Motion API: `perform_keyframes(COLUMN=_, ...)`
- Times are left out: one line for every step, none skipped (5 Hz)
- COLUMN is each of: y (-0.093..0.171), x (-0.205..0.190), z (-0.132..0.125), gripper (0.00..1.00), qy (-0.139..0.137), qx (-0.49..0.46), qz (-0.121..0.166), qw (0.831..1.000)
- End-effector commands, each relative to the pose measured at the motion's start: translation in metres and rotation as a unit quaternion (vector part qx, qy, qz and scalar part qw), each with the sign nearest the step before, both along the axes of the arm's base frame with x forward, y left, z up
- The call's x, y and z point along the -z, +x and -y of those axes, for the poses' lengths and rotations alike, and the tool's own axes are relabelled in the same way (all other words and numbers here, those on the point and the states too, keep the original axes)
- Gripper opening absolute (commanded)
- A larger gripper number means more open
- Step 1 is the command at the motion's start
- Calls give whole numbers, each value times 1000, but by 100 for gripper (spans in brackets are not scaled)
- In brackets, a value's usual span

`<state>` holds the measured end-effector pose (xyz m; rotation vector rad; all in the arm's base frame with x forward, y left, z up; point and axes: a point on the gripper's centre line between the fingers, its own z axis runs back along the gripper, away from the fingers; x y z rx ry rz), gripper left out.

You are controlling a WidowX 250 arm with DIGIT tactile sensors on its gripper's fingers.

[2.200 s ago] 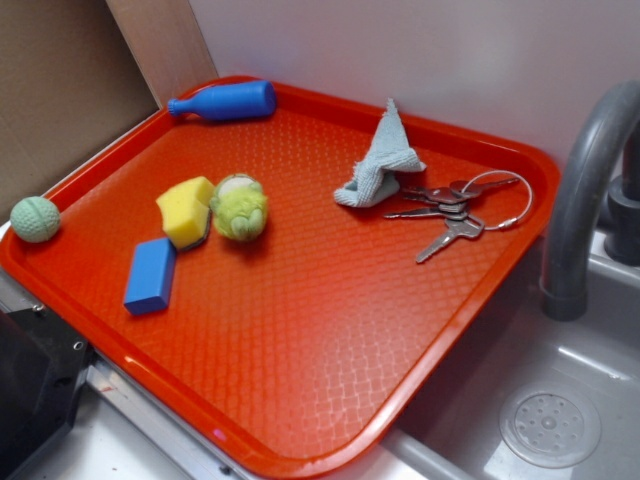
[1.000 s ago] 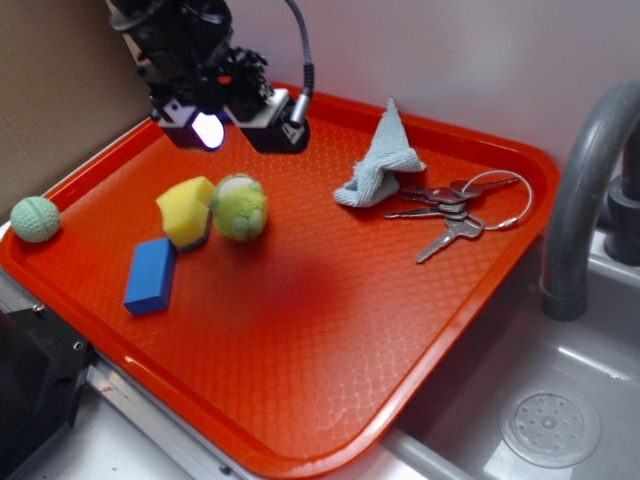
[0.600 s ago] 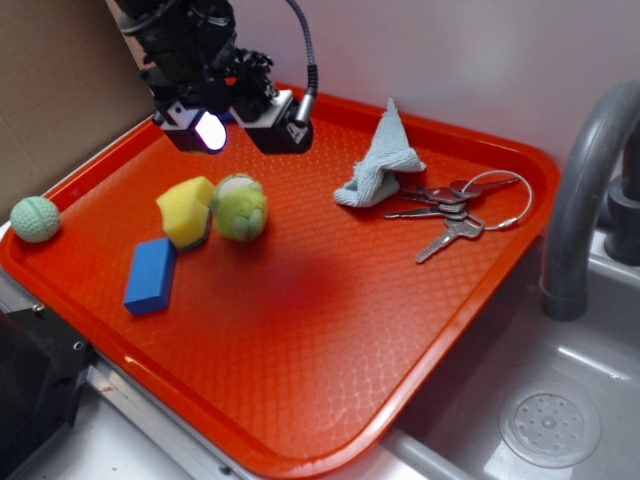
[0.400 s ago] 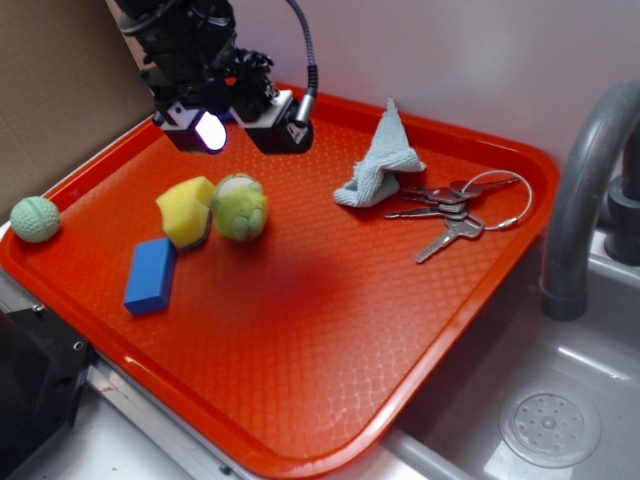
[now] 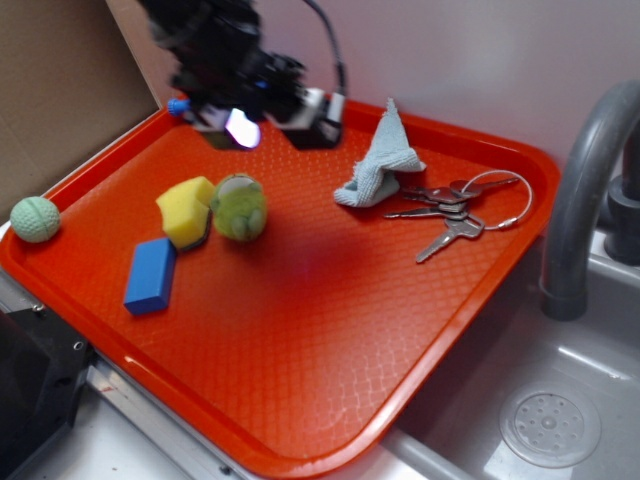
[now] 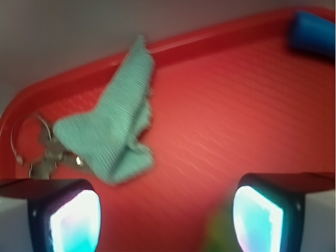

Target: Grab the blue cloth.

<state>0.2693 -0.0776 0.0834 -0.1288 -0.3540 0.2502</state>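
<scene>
The blue cloth (image 5: 380, 160) is a pale blue-grey rag with a pointed peak, lying at the back right of the red tray (image 5: 300, 400). My gripper (image 5: 280, 128) hovers above the tray's back left, blurred by motion, a short way left of the cloth. It is open with nothing between its fingers. In the wrist view the blue cloth (image 6: 113, 126) lies ahead and to the left of my gripper (image 6: 165, 220), apart from both lit fingertips (image 6: 63, 223).
A bunch of keys (image 5: 455, 212) touches the cloth's right side. A yellow sponge (image 5: 187, 210), a green ball-like toy (image 5: 240, 207) and a blue block (image 5: 150, 275) sit left. A blue bottle toy (image 6: 315, 31) lies at the back rim. A faucet (image 5: 585, 200) stands right.
My arm came into view over the tray's back left and has now shifted right toward the cloth. The objects on the tray have not moved.
</scene>
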Motion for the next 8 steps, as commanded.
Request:
perform_keyframes(y=39, x=27, z=26, gripper=100, qy=18, qx=77, qz=15, qw=997)
perform_keyframes(y=42, x=42, z=40, gripper=100, qy=90, qx=87, qz=31, qw=992)
perform_keyframes(y=53, x=58, z=39, gripper=100, qy=127, qx=65, qz=19, qw=990)
perform_keyframes(y=64, x=63, z=30, gripper=100, qy=123, qx=49, qz=2, qw=991)
perform_keyframes(y=71, x=62, z=17, gripper=0, qy=102, qx=30, qz=-11, qw=994)
perform_keyframes(y=70, x=42, z=-4, gripper=0, qy=69, qx=9, qz=-72, qw=995)
perform_keyframes(y=58, x=18, z=-26, gripper=0, qy=48, qx=-26, qz=-136, qw=989)
perform_keyframes(y=26, x=-15, z=-45, gripper=0, qy=11, qx=-59, qz=-177, qw=982)
